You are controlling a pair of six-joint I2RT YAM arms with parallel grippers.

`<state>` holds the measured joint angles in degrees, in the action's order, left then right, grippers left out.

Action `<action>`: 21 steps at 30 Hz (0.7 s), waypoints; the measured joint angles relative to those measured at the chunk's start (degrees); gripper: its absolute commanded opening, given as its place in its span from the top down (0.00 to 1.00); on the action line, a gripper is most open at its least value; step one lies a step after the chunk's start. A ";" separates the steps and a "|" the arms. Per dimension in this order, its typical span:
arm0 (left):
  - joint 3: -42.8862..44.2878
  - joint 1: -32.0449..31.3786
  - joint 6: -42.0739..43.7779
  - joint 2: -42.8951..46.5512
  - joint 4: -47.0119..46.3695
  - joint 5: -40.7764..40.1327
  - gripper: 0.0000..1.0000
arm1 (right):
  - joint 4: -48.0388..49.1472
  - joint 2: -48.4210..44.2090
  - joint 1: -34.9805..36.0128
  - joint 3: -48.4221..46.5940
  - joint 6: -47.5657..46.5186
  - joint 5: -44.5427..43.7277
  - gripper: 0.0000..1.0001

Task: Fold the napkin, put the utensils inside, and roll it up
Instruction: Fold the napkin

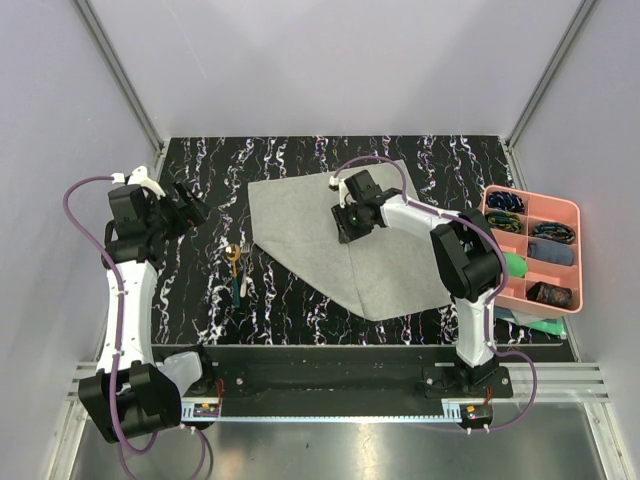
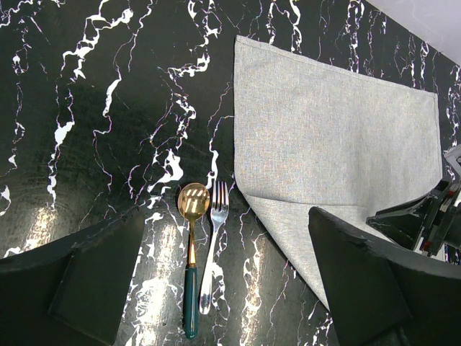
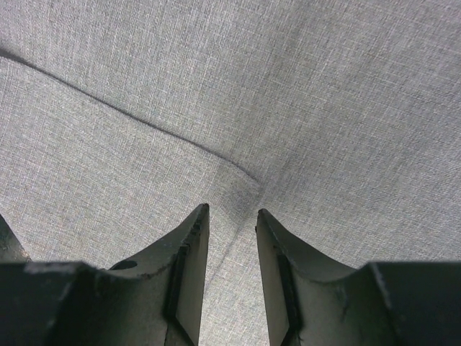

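The light grey-green napkin (image 1: 330,250) lies on the black marble table, one corner folded over so a diagonal edge runs across it. It also shows in the left wrist view (image 2: 324,137) and fills the right wrist view (image 3: 288,86). The gold spoon (image 2: 193,202) with a teal handle and the silver fork (image 2: 215,223) lie side by side just left of the napkin, and show in the top view as spoon (image 1: 233,258) and fork (image 1: 244,278). My left gripper (image 1: 190,205) is wide open and empty, raised to the left of them (image 2: 227,281). My right gripper (image 1: 345,225) hovers close over the napkin's fold edge, jaws narrowly open (image 3: 232,213).
A pink compartment tray (image 1: 572,212) with small items stands at the right edge. Dark green and teal folded cloths (image 1: 535,322) lie in front of it. The grey walls close in the back and sides.
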<state>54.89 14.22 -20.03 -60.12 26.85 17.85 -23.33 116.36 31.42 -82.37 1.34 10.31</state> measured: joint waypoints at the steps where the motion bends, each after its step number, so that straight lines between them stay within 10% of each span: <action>1: 0.00 0.00 0.00 0.00 0.00 0.00 0.01 | -0.15 0.09 0.09 0.00 0.02 0.02 0.60; 13: 0.00 0.02 0.00 0.00 0.00 0.09 0.01 | -0.63 1.79 0.42 -0.33 0.02 0.37 0.70; 21: 0.00 0.02 0.00 0.00 0.00 0.42 0.01 | -1.22 1.81 0.46 -0.50 0.04 0.28 1.00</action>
<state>54.89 14.24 -20.03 -60.12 26.85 18.26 -24.56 118.17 31.88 -82.87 1.39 10.59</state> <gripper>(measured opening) 0.987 0.100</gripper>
